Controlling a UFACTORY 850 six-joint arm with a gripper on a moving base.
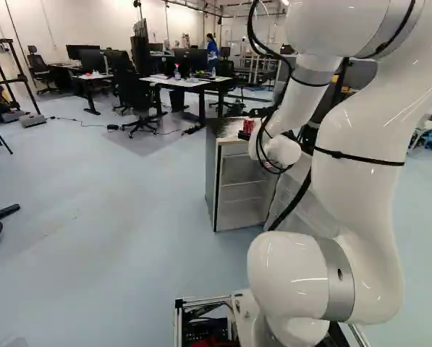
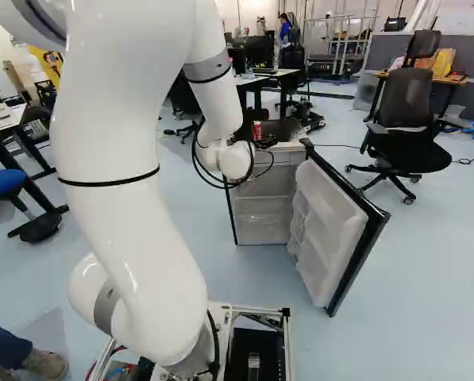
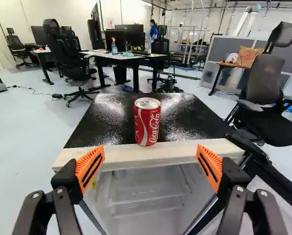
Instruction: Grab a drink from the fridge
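Nearest in the wrist view, at the gripper (image 3: 150, 150): released and empty, with both orange-padded fingers spread wide. Just ahead, in line with the gap, leads to a red drink can (image 3: 147, 125), upright on the dark fridge top (image 3: 190, 115) near its pale front edge, touched by neither finger. Likely to feel smooth, thin-walled and perhaps slippery; firm and modestly heavy if full, light and easily dented if empty, but impossible to tell which from here. Best taken midway up the straight side wall, from two opposite sides, below the tapered rim, with a moderate, level squeeze. Only in the wrist view shows the can whole, lid included; in the right base view shrinks to a red patch at upper middle, beside the white arm (image 2: 133, 175). Right of centre there, opens onto the fridge door (image 2: 328, 214), swung wide with its pale lining exposed, but largely covered by the arm in the left base view. Farther back, at upper left of the left base view, adds a desk (image 1: 94, 76), not made out in the right base view.
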